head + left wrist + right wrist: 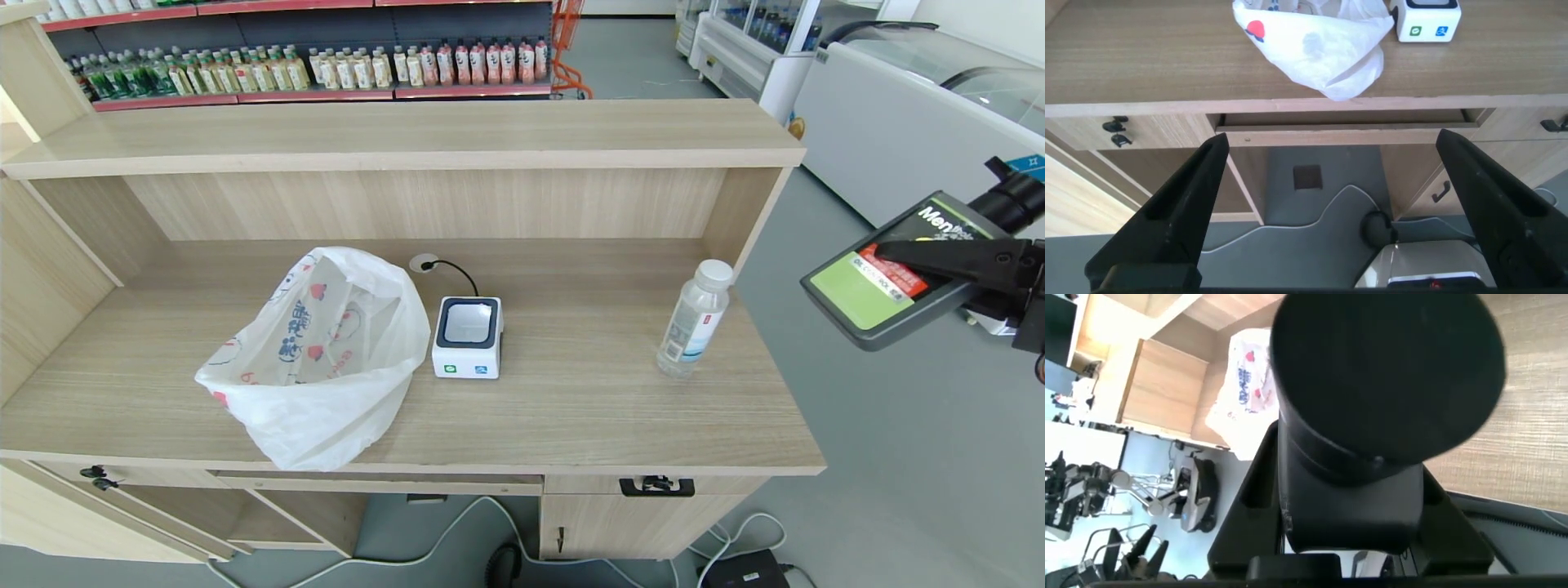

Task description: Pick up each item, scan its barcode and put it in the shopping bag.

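Right gripper [908, 258] was out past the right end of the counter [571, 400], over the floor, jaws clamped on a dark tube [857, 296] with a green and red label. The tube was tilted, label face up, its black cap end toward the wrist; one black finger [939, 251] lay across the label. In the right wrist view the round cap [1388, 376] sat close to the lens between the two fingers. Left gripper [1331, 220] hung above counter height in front of the near edge of the counter, jaws spread wide with nothing between them; its fingers [1176, 216] framed the open space under the counter top. The white shopping bag [318, 367] with red print lay on the left part of the counter, mouth open, its near side reaching the near edge. The scanner [467, 336], a small white box with a dark window on top, stood just right of the bag, touching or almost touching it; I could not tell which. A black cable [457, 272] ran from it to a hole at the far side. A clear water bottle [692, 322] with a white cap stood upright near the right end, well apart from the scanner. Shelves [310, 69] of bottled drinks stood beyond the counter.
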### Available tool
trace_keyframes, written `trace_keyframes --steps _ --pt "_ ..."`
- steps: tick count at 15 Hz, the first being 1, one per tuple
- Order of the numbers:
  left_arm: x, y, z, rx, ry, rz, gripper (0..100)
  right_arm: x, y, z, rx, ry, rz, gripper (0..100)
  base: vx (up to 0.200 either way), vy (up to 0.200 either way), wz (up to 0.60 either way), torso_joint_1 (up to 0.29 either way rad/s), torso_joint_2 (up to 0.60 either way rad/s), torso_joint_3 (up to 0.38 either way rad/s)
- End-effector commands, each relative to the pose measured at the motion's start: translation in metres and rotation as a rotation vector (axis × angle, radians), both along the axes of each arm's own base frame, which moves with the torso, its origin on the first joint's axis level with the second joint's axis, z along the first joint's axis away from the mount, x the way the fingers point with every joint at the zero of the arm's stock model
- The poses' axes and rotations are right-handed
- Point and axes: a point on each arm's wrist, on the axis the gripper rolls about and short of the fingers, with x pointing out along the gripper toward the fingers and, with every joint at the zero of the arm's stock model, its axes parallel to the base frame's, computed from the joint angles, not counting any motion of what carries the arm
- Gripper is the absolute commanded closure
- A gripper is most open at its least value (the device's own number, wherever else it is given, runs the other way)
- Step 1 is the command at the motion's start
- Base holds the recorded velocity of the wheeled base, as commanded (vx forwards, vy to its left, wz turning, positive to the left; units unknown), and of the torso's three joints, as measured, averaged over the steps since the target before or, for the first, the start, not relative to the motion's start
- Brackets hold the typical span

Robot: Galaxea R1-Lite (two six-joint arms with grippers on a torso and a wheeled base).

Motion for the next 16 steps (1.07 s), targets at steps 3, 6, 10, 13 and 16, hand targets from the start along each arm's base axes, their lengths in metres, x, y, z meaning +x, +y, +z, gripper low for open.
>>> trace_keyframes --steps 3,6,10,13,16 --pt "0.000 0.000 0.000 0.000 0.000 0.000 0 0.000 0.005 0.001 0.000 -0.006 0.027 100 0.000 0.000 0.00 0.000 0.00 0.000" --pt "0.000 0.000 0.000 0.000 0.000 0.000 0 0.000 0.008 0.001 0.002 -0.011 0.047 100 0.000 0.000 0.00 0.000 0.00 0.000" --pt "0.000 0.000 0.000 -0.002 -0.002 0.000 0 0.001 0.014 0.003 0.002 -0.027 0.078 100 0.000 0.200 0.00 0.000 0.00 0.005" --pt "0.000 0.000 0.000 -0.002 0.000 0.002 0 0.005 0.015 0.002 -0.001 -0.029 0.076 100 0.000 0.200 0.00 0.007 0.00 0.002" --pt "0.000 0.000 0.000 0.000 0.000 0.002 0 0.033 0.019 0.003 -0.015 -0.045 -0.021 100 0.000 0.200 0.00 0.004 0.00 0.001"
